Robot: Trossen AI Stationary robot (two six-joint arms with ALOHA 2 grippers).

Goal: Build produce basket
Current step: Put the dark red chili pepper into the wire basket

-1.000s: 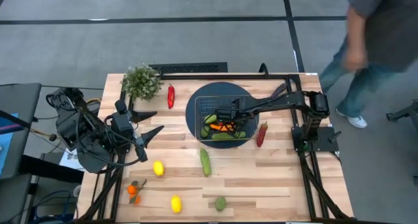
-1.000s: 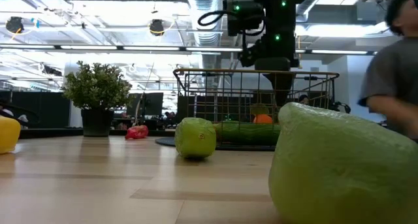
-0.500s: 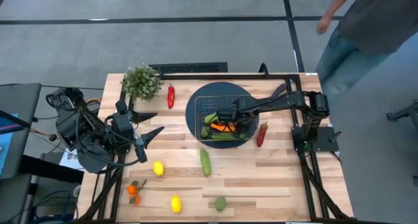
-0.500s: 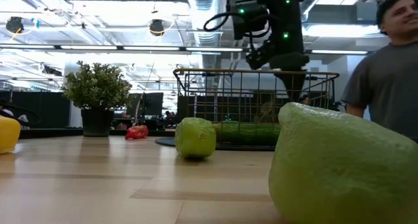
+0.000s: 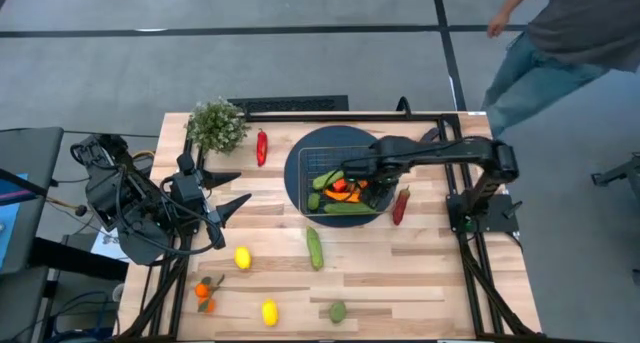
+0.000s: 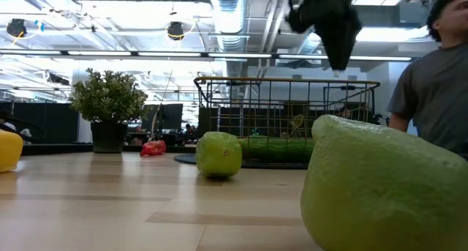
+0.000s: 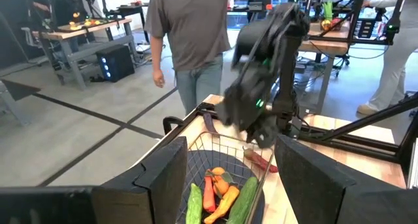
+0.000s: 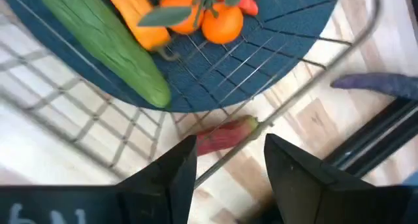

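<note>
The wire basket (image 5: 309, 163) stands on a round dark blue mat and holds cucumbers, a carrot, a red pepper and small oranges (image 8: 221, 23). My right gripper (image 5: 352, 173) hangs open above the basket's right side, clear of it (image 6: 338, 57), with nothing between its fingers (image 8: 225, 178). My left gripper (image 5: 238, 189) waits open over the table's left part. Loose produce lies on the table: a cucumber (image 5: 315, 248), two lemons (image 5: 242, 257), a lime (image 5: 338, 311), small oranges (image 5: 205, 293) and two red peppers (image 5: 262, 146), (image 5: 400, 205).
A bushy potted plant (image 5: 217, 125) stands at the far left of the table. A person (image 5: 560, 28) walks beyond the table's far right corner. Bare wood lies along the near right part of the table.
My right gripper has gone up out of the basket and drawn back a little toward the table's right edge. The oranges and pepper that it stood over now show in the basket. The person has moved along the far right.
</note>
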